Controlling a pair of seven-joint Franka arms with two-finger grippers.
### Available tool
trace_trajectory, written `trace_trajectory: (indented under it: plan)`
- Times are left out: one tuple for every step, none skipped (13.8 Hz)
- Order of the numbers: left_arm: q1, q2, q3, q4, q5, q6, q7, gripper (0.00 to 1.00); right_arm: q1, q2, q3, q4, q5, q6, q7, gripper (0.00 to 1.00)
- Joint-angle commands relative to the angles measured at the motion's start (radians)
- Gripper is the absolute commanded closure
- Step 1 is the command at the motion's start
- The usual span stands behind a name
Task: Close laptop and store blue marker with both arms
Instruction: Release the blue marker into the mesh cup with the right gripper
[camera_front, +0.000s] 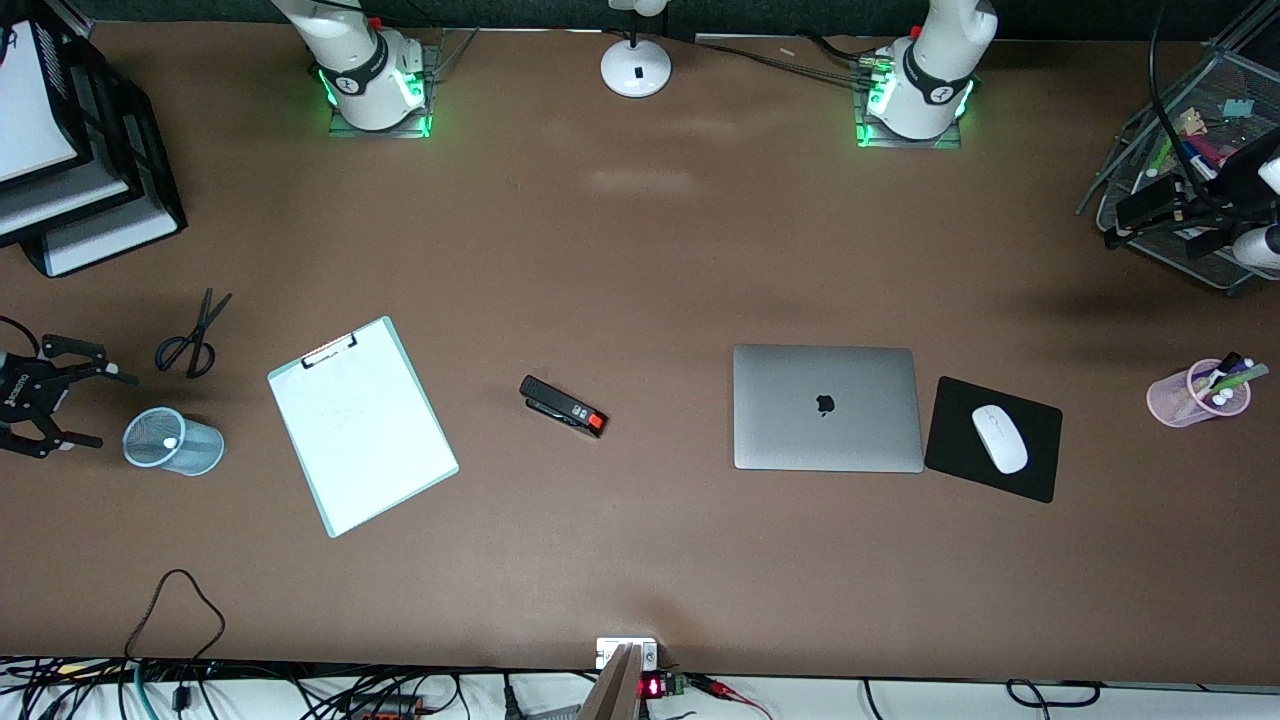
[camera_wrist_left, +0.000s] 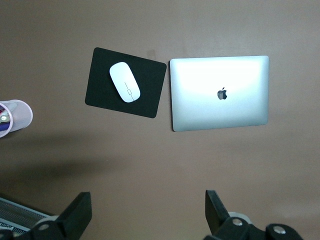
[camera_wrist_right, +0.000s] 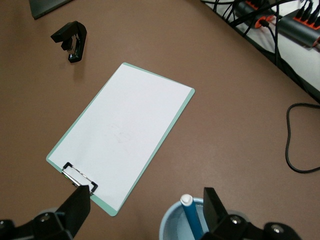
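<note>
The silver-grey laptop (camera_front: 826, 407) lies shut on the table, lid logo up, and also shows in the left wrist view (camera_wrist_left: 220, 92). The blue marker (camera_wrist_right: 192, 215) stands white end up in a light-blue mesh cup (camera_front: 200, 450) at the right arm's end; only its white tip (camera_front: 170, 441) shows in the front view. My right gripper (camera_front: 115, 410) is open and empty beside that cup; in the right wrist view (camera_wrist_right: 146, 197) the cup's rim (camera_wrist_right: 170, 220) lies between its fingers. My left gripper (camera_front: 1115, 225) is open and empty, held high by the wire basket, also seen in the left wrist view (camera_wrist_left: 147, 200).
A white mint-edged clipboard (camera_front: 362, 425), a black stapler (camera_front: 562, 406) and scissors (camera_front: 192, 338) lie toward the right arm's end. A white mouse (camera_front: 999, 438) sits on a black pad (camera_front: 1040, 470) beside the laptop. A pink pen cup (camera_front: 1180, 400), wire basket (camera_front: 1225, 265), paper trays (camera_front: 90, 200) and lamp base (camera_front: 636, 68) stand around the edges.
</note>
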Motion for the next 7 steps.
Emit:
trace_trajectory:
  plan:
    - [-0.007, 0.037, 0.01, 0.068, 0.007, -0.031, 0.012, 0.0, 0.067, -0.041, -0.005, 0.025, -0.108, -0.013, 0.152, 0.0]
    - [-0.007, 0.038, 0.01, 0.068, 0.007, -0.031, 0.012, 0.0, 0.087, -0.054, -0.002, 0.025, -0.147, -0.013, 0.22, 0.0]
    - [-0.007, 0.038, 0.01, 0.068, 0.007, -0.031, 0.009, 0.0, 0.118, -0.073, -0.002, 0.025, -0.185, -0.014, 0.292, 0.0]
    - [-0.007, 0.038, 0.008, 0.068, 0.004, -0.031, 0.002, 0.0, 0.144, -0.087, -0.002, 0.025, -0.217, -0.017, 0.35, 0.0]
    - [-0.002, 0.038, 0.008, 0.068, 0.003, -0.036, 0.001, 0.0, 0.17, -0.097, -0.002, 0.025, -0.245, -0.028, 0.428, 0.0]
    - [0.002, 0.038, 0.008, 0.068, 0.003, -0.036, 0.002, 0.0, 0.185, -0.112, -0.002, 0.025, -0.256, -0.054, 0.519, 0.0]
    - [0.004, 0.038, 0.008, 0.066, 0.006, -0.036, 0.002, 0.0, 0.198, -0.114, 0.0, 0.025, -0.258, -0.077, 0.601, 0.0]
